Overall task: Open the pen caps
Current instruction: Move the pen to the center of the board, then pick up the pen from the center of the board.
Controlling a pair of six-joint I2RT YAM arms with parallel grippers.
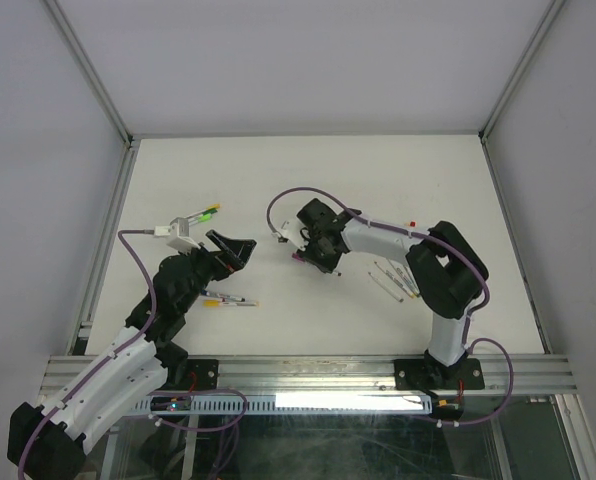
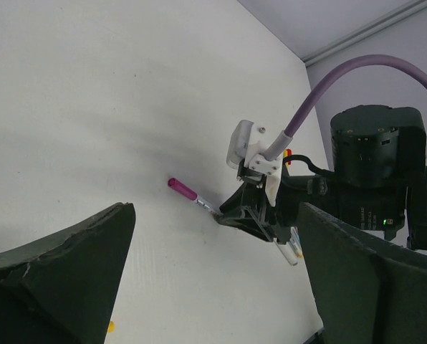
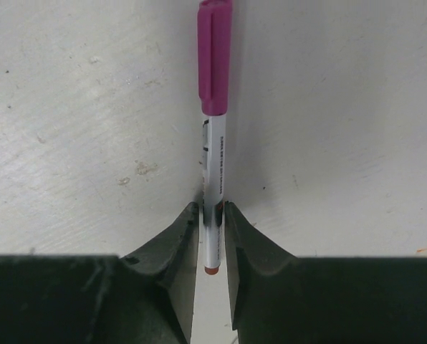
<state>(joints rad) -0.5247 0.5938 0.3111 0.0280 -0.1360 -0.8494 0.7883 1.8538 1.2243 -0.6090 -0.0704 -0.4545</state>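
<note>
A pen (image 3: 213, 165) with a white-grey barrel and a magenta pen cap (image 3: 214, 57) lies on the white table, cap pointing away from my right gripper (image 3: 212, 215). The gripper's fingers stand on either side of the barrel's rear end with only thin gaps, jaws narrowly open. In the top view this right gripper (image 1: 303, 255) is at the table's middle. The left wrist view shows the same magenta cap (image 2: 179, 188) sticking out of it. My left gripper (image 1: 236, 250) hovers wide open just left of it, nothing between its fingers (image 2: 70, 272).
Three pens with green and yellow ends (image 1: 203, 213) lie at the back left. More pens (image 1: 228, 299) lie near the left arm. A cluster of pens (image 1: 393, 278) lies beside the right arm. A small yellow cap (image 2: 110, 326) sits on the table.
</note>
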